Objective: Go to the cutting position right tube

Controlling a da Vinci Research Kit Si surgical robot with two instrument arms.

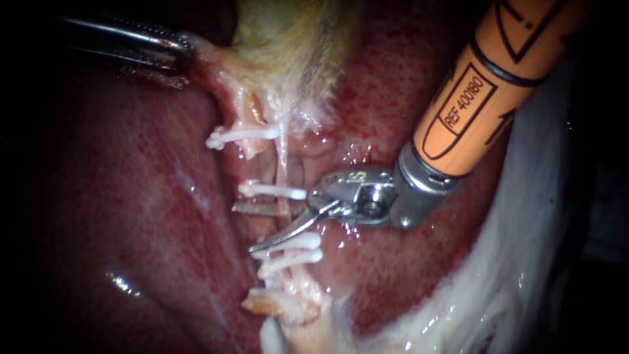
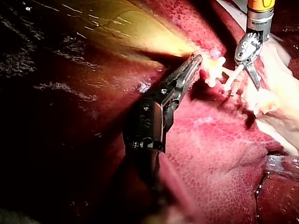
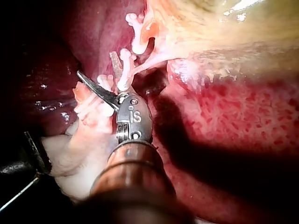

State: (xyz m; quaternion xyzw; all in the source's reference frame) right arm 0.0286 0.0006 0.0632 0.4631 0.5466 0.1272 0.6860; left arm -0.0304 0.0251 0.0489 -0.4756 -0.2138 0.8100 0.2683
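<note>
"Closest to you is the orange shaft of your right instrument. What's at far left?"

"Your left instrument, well apart, its jaws clamped on the gallbladder neck."

"And the right tube?"

"It's in the middle, running top to bottom and crossed by white clips. Your right jaws stand open and reach sideways across it, between the middle clip and the lower pair. You can't tell whether it sits inside the gap."

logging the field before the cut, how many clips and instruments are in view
white clips: 4
instruments: 2 (left instrument, right instrument)
total: 6
</note>
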